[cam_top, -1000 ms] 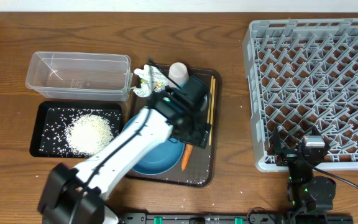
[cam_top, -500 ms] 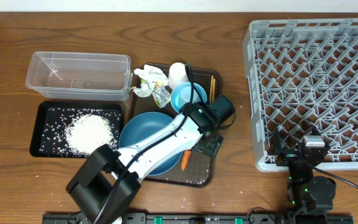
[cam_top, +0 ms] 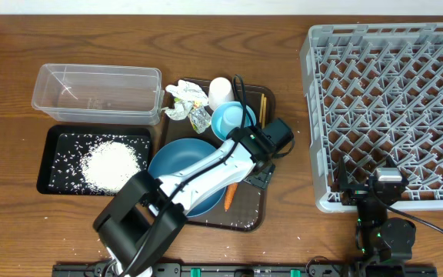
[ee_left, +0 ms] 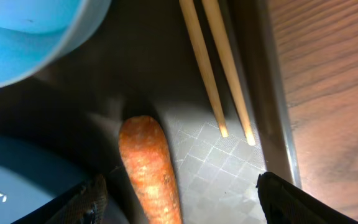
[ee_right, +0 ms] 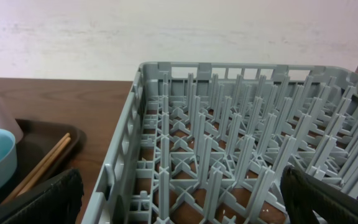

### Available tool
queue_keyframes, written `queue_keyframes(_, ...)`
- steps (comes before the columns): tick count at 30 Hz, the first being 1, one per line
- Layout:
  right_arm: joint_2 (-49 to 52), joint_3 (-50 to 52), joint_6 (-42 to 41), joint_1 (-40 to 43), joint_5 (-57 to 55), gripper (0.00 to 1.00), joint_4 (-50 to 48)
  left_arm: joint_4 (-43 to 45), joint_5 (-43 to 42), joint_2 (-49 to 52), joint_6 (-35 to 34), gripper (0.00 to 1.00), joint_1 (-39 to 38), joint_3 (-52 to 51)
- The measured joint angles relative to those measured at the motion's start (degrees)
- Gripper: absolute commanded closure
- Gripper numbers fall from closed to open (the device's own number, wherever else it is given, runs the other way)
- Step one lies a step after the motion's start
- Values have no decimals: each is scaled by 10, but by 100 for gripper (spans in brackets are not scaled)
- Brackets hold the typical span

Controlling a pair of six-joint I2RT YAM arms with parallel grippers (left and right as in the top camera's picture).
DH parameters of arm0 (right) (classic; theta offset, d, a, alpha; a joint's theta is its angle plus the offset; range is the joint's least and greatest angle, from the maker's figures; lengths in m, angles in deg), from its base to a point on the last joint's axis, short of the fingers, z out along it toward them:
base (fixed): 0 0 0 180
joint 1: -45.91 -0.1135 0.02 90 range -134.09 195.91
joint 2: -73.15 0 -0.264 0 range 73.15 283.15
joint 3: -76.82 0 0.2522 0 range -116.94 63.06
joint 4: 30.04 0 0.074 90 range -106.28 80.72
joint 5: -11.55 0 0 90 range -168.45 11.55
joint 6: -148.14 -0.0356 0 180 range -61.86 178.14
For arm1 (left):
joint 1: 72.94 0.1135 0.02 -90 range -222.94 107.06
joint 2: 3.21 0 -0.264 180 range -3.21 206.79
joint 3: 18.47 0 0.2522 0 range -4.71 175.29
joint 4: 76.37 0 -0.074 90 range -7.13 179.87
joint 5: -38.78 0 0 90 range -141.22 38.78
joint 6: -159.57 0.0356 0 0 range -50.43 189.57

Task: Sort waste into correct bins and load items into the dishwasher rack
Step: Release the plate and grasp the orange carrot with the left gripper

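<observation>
Orange carrot (ee_left: 148, 165), lower centre of left wrist view, lying on brown tray (ee_left: 229, 168) between blue plate (ee_left: 17, 180) and chopsticks (ee_left: 213, 68); left gripper (ee_left: 182, 202) spread wide, empty, straddling it; risk: closing jaws may snag chopstick tips too.

A brown wooden table (cam_top: 287, 85) with visible grain carries four things directly on its top. At the far left stands a clear rectangular plastic tub (cam_top: 98, 69), and just on its near side lies a shallow black rectangular tray (cam_top: 52, 181) of similar size. A dark brown rectangular serving tray (cam_top: 248, 211) sits at the middle, just right of both, and a large square grey plastic rack of upright pegs (cam_top: 311, 115) fills the right side, apart from the serving tray with bare wood between them.
</observation>
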Motion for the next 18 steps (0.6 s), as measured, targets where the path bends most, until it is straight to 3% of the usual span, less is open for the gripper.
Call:
queue_keyframes(15,0,0,0,0,0,1,0,1,-1,33,-3,21,-21,0)
queue_keyframes(18,0,0,0,0,0,1,0,-2,-1,33,-18,31,-33,0)
